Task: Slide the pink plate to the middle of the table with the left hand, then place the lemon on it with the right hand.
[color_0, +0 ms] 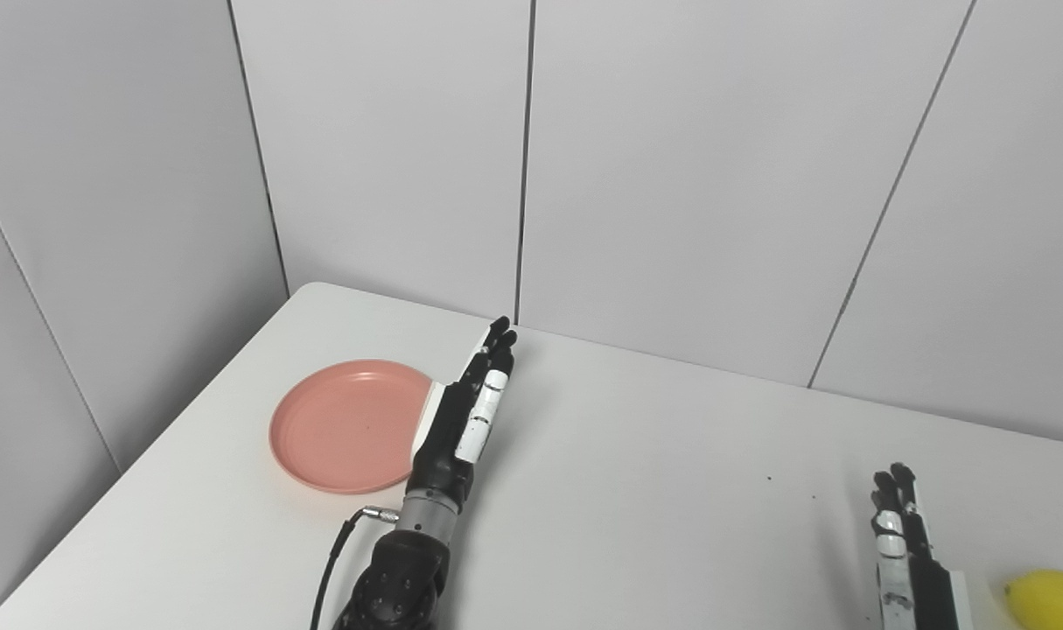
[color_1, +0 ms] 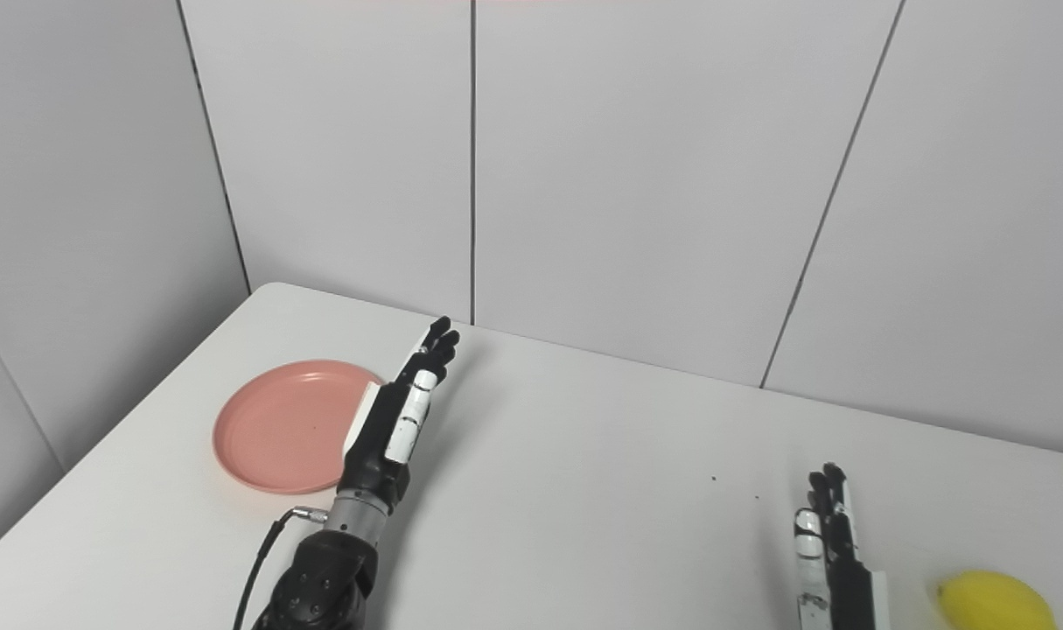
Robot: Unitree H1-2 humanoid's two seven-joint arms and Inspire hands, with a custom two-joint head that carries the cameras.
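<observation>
A round pink plate [color_0: 343, 426] lies flat on the white table [color_0: 653, 490], at the left side. My left hand [color_0: 470, 407] is open and empty, fingers stretched straight, held edge-on just right of the plate and over its right rim. A yellow lemon [color_0: 1052, 599] lies on the table at the bottom right. My right hand [color_0: 905, 542] is open and empty, fingers straight, just left of the lemon and apart from it. In the right eye view the plate [color_1: 282, 426], left hand [color_1: 400, 411], right hand [color_1: 824, 547] and lemon [color_1: 996, 602] show the same way.
Grey wall panels [color_0: 671, 157] stand right behind the table's far edge and along its left side. A black cable [color_0: 334, 560] hangs from my left wrist. A few small dark specks [color_0: 769, 479] lie on the table.
</observation>
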